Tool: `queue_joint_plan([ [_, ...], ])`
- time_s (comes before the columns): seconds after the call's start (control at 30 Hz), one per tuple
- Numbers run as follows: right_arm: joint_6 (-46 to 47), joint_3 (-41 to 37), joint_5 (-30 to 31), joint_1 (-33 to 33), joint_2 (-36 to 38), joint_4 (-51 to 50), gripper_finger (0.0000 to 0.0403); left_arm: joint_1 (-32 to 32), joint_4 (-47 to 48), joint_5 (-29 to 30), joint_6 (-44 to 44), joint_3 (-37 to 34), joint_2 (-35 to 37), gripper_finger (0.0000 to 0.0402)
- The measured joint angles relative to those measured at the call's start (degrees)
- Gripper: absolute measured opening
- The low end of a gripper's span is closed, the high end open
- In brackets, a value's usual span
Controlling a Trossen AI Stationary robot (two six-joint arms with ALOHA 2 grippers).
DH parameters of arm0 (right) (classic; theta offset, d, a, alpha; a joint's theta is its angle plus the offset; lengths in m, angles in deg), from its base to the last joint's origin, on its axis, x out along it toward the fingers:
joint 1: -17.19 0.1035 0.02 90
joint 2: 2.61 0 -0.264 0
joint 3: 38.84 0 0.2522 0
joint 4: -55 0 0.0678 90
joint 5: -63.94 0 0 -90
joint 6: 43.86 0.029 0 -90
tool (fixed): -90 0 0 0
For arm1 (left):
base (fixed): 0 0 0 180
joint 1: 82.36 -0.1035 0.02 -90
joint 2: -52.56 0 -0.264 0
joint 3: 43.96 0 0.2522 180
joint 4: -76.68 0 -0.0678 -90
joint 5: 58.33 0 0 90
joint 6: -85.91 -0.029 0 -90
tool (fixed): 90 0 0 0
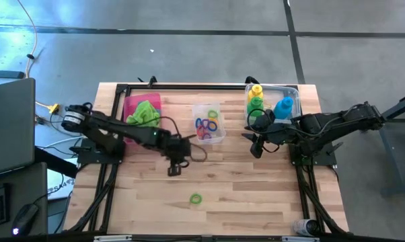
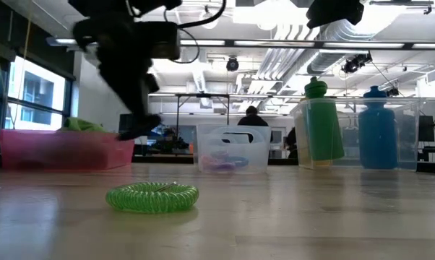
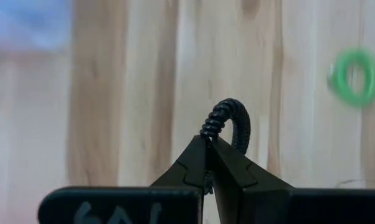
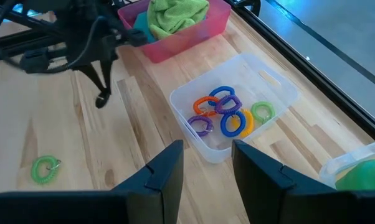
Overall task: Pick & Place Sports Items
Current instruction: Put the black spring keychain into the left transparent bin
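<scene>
From above, the left gripper [image 1: 174, 169] hangs mid-table, clenched on a black ring [image 1: 173, 172]; a green ring [image 1: 196, 199] lies alone nearer the front edge. Low down, that green ring [image 2: 152, 197] sits flat on the wood. Left wrist cam — fingers [image 3: 197, 163] pinch the black ring [image 3: 228, 121]. Right wrist cam — the right gripper [image 4: 207, 163] hangs released beside the clear box [image 4: 271, 93] of rings [image 4: 225, 112].

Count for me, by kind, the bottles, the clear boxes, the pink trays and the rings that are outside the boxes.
bottles: 3 (yellow, green, blue)
clear boxes: 2 ()
pink tray: 1
rings outside the boxes: 2 (green ring on the table, black ring in the shut left gripper)
Total: 8
</scene>
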Motion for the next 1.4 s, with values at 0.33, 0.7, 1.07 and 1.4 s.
queue_joint_plan([
  [0.33,-1.3,0.0,0.0,0.0,0.0,0.0,0.0128,-8.4,-18.6,0.0,1.1,0.0,0.0,0.0007],
  [0.7,-1.5,0.0,0.0,0.0,0.0,0.0,0.0128,-16.2,-29.5,3.9,0.8,0.1,0.1,0.0008],
  [1.07,-1.7,0.0,0.0,0.0,0.0,0.0,0.0128,-21.7,-32.2,4.8,-3.5,0.1,0.1,0.001],
  [1.4,-3.0,0.0,0.0,0.0,0.0,0.0,0.0128,-23.5,-32.7,4.7,-6.5,0.1,0.1,0.0096],
])
